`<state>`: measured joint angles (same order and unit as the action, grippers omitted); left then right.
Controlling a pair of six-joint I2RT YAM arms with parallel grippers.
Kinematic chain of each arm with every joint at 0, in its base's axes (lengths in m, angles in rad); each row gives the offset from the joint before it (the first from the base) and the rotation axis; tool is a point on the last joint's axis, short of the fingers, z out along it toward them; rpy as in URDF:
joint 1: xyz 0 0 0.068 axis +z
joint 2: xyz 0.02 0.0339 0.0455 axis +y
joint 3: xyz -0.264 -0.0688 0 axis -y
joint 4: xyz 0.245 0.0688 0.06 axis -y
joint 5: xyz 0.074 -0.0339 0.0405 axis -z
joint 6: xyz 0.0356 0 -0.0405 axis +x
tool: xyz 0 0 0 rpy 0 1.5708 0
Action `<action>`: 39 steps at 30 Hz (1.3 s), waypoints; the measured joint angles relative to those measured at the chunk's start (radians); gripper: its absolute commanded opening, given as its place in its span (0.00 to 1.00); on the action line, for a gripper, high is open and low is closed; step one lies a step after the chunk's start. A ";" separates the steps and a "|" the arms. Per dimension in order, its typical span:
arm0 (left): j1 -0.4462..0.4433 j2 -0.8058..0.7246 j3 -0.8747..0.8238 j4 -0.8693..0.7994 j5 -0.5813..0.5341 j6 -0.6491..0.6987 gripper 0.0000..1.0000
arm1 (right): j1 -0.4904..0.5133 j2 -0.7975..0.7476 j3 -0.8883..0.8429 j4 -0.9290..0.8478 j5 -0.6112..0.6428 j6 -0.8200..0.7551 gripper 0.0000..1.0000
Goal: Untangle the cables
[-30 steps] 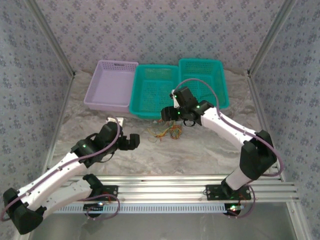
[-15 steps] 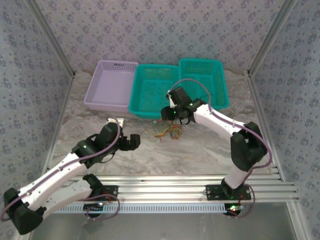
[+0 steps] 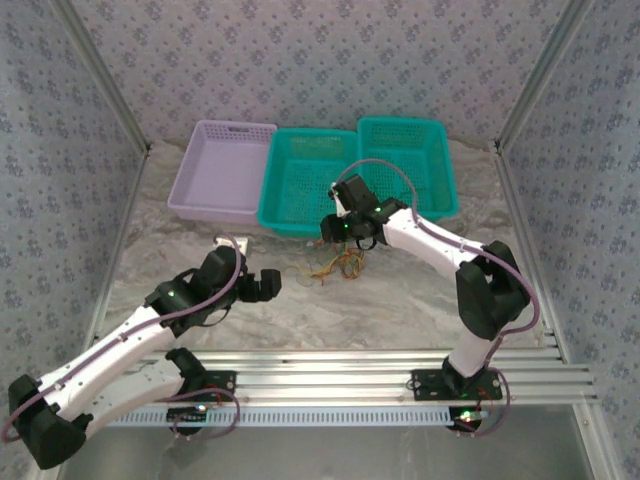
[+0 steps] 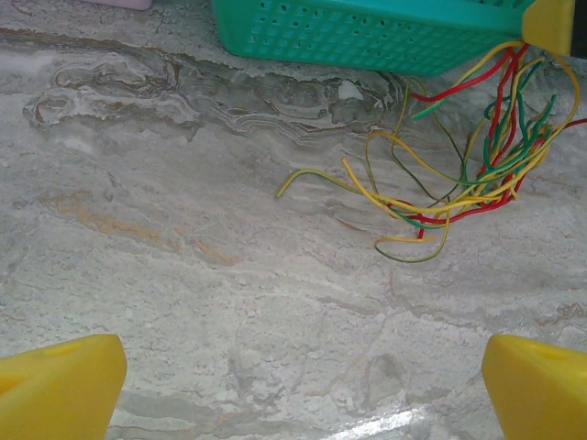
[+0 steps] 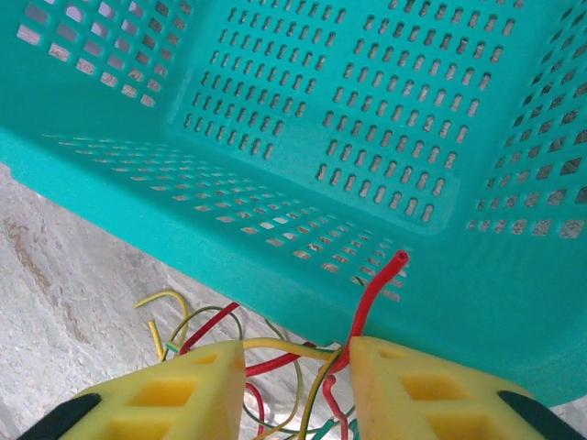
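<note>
The cables [image 3: 335,265] are a loose tangle of red, yellow and green wires on the marble table, just in front of the middle teal basket [image 3: 268,205]. My right gripper [image 3: 331,236] is low over the tangle's far end, next to the basket's front wall. In the right wrist view its jaws [image 5: 298,353] stand partly open; a yellow wire crosses the gap and a red wire [image 5: 376,293] rises along the right finger. My left gripper [image 3: 272,283] is wide open, to the left of the tangle [image 4: 477,183], with only bare table between its fingertips [image 4: 303,371].
Three baskets stand at the back: lilac [image 3: 180,195] on the left, then the teal one in the middle and another teal one [image 3: 445,170] on the right. The middle basket's perforated wall [image 5: 367,137] is right in front of the right gripper.
The right gripper has shifted slightly left towards the basket, over the tangle, and its jaws have narrowed around some wires. The left arm has barely moved.
</note>
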<state>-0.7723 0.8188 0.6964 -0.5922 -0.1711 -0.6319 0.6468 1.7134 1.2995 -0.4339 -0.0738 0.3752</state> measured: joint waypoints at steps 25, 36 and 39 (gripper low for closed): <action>0.000 0.002 -0.034 0.023 0.001 -0.008 1.00 | 0.029 -0.456 -0.318 0.031 0.089 -0.008 0.67; -0.002 0.001 -0.034 0.030 0.003 -0.009 1.00 | 0.097 -0.423 -0.409 0.084 0.193 -0.043 0.68; -0.002 0.001 -0.036 0.037 0.003 -0.009 1.00 | 0.097 -0.378 -0.409 0.126 0.222 -0.063 0.67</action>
<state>-0.7742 0.8200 0.6605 -0.5552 -0.1677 -0.6407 0.7433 1.3354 0.8906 -0.3084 0.1486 0.3122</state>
